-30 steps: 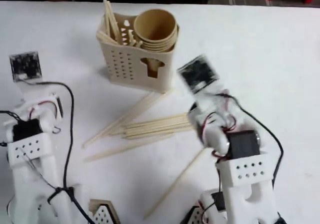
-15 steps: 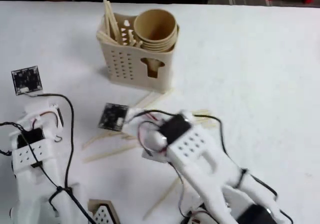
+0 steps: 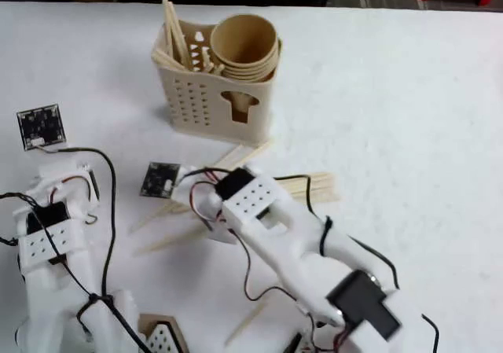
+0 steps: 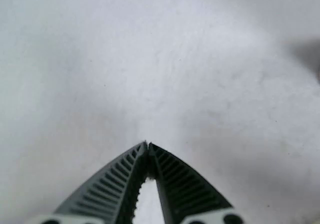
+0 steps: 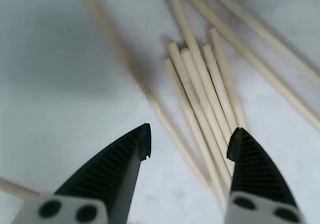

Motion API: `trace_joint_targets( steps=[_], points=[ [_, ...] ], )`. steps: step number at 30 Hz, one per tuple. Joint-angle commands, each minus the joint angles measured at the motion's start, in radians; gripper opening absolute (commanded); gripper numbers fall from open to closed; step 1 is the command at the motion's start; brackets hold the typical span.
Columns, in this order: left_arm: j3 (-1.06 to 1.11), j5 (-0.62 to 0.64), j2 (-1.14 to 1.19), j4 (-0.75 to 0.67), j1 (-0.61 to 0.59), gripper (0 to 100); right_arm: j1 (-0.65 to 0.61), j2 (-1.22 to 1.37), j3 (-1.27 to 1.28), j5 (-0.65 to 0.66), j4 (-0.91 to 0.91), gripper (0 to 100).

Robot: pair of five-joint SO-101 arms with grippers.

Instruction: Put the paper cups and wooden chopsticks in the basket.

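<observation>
After the right gripper (image 5: 191,134) swung left across the bench (image 3: 409,93), its fingers hang spread above the loose chopsticks (image 5: 200,89), likely the next grasp; left gripper (image 4: 148,146) clenched, empty; beyond, paper cups (image 3: 245,48) sit in the basket (image 3: 206,105).

Bright, even light across my white table (image 3: 416,93).
I see only soft shadows: a faint one beside the basket (image 3: 208,109), grey ones along the chopsticks (image 5: 197,92), and a darker patch on the table beyond my left hand (image 4: 148,146).
</observation>
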Motion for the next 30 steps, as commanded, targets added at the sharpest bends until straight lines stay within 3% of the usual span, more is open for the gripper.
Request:
trace_joint_targets(
  steps=[1,10,16,30],
  points=[
    [-0.003,0.008,-0.022,-0.028,-0.008,2,-0.005,0.041,-0.043,0.054,-0.064,25.5],
    [-0.003,0.008,-0.021,-0.028,-0.008,2,0.025,0.180,-0.074,0.103,-0.133,23.4],
    [-0.003,0.008,-0.019,-0.028,-0.008,2,0.054,0.275,-0.178,0.104,-0.076,2.2],
    [0.028,0.006,-0.024,-0.078,-0.008,2,0.062,0.199,-0.308,0.095,0.173,1.9]
  ],
)
